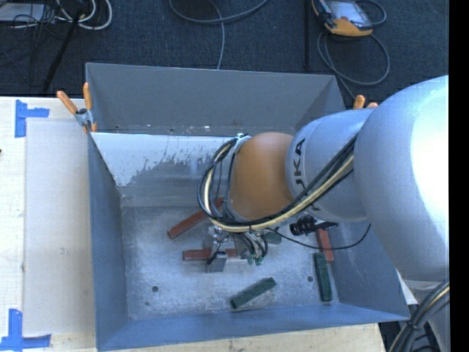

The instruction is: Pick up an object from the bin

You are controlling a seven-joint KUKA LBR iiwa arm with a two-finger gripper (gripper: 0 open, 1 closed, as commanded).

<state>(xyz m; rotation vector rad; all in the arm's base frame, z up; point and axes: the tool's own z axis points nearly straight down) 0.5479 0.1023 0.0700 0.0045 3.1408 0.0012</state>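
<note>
My gripper [218, 255] is low over the bin floor near the middle, just under the arm's orange cover. It sits at the right end of a short red-brown bar [196, 255] that lies flat; whether it grips the bar is hidden. A second brown bar [185, 226] lies tilted just up and to the left of it. A dark green bar [253, 292] lies slanted on the floor below the gripper.
Another dark green bar [323, 277] and a small red-brown bar [325, 245] lie against the bin's right slope, beside the arm. The arm and its cables cover the bin's middle right. Bare floor lies at the left.
</note>
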